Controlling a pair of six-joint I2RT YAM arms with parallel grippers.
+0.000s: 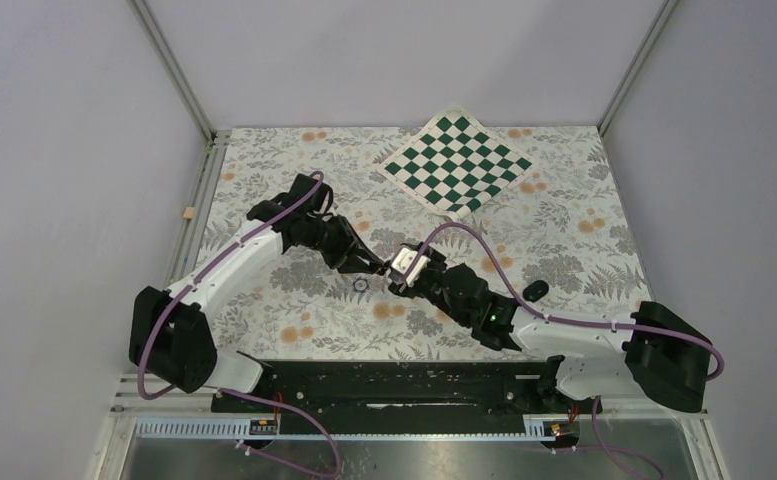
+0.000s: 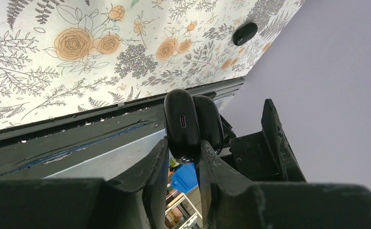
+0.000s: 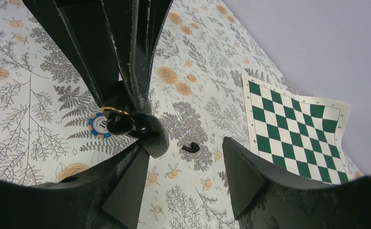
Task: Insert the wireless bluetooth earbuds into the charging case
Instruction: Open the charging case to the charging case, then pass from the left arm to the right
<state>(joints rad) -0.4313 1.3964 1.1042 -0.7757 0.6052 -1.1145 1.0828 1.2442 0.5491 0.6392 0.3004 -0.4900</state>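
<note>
We've the L gripper [image 2: 183, 148] clenched on the glossy black oval charging case [image 2: 182, 119] mid-air, R gripper [image 3: 185, 155] open beside it, well above a tiny glossy black earbud [image 3: 191, 147] on the table [image 3: 197, 95] — prob light, slick, so pinch its sides.

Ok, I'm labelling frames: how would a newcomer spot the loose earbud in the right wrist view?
Find the green-and-white chessboard mat on the floral tablecloth. Between that mat and the black charging case lies one earbud. It is tiny, glossy black and hook-shaped, far smaller than the case, alone on the cloth.
</note>
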